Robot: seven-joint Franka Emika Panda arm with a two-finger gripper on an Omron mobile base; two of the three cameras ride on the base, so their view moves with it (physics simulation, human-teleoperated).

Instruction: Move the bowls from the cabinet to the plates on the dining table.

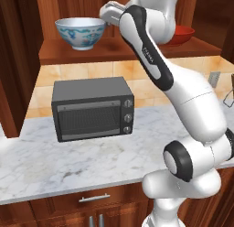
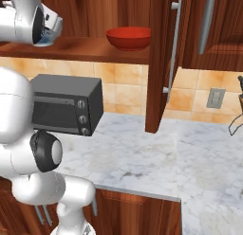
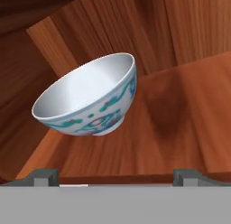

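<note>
Marble counter (image 1: pixel 68 166) nearest, toaster oven (image 1: pixel 93 108) standing on it. Above, open cabinet (image 2: pixel 159 63) shelf: gripper (image 3: pixel 115 175) with jaws spread wide, nothing between them, just short of the patterned bowl (image 3: pixel 90 97). Red bowl (image 2: pixel 128 38) upright further along the same shelf, well apart.

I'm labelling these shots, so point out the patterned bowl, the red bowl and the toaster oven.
Patterned bowl (image 1: pixel 80 35), left base view, on its outer wall.
Red bowl (image 2: pixel 128 38), right base view, on its front wall.
Toaster oven (image 1: pixel 87 120), left base view, on its glass door.
</note>
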